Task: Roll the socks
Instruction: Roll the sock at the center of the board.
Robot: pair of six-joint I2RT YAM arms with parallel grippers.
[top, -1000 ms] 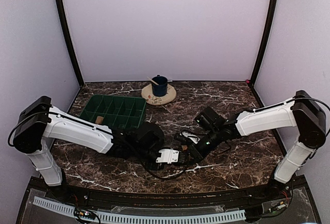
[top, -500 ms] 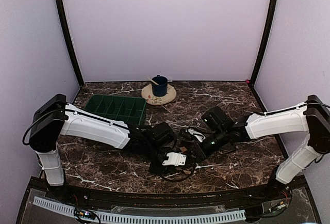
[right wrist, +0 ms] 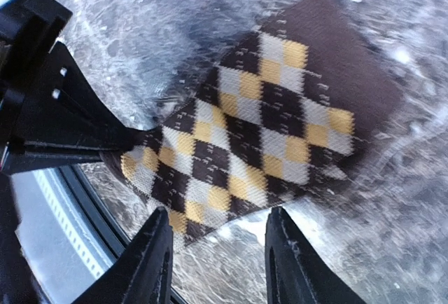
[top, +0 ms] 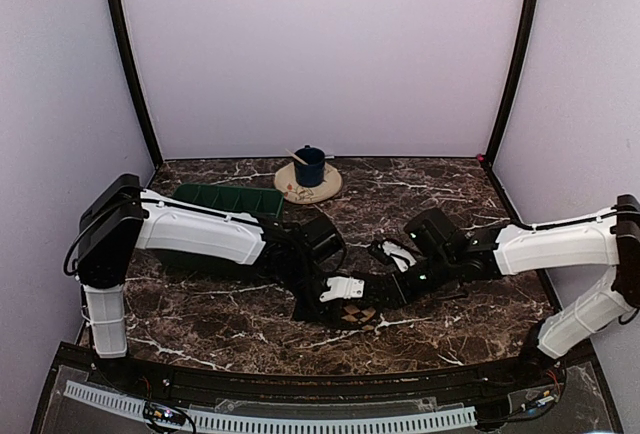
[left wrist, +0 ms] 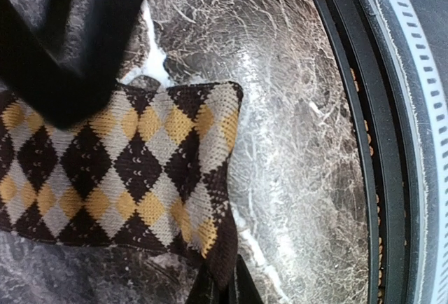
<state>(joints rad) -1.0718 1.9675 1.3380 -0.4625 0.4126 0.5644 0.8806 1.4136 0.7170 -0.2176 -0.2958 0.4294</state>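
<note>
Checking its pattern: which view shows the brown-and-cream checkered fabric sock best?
Right wrist: nearly the whole checkered sock shows, pattern clear. Left wrist cuts off one end; top external shows only a small patch.

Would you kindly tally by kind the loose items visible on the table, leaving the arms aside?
Socks: 1, the checkered sock
Green tray: 1
Blue mug: 1
Round plate under the mug: 1
Thin stick in the mug: 1
Total: 5

Dark marble table (top: 450, 194); checkered sock (top: 352, 314) near front; green tray (top: 225, 199) left; plate (top: 290, 192) with blue mug (top: 309, 166) rear.
</note>
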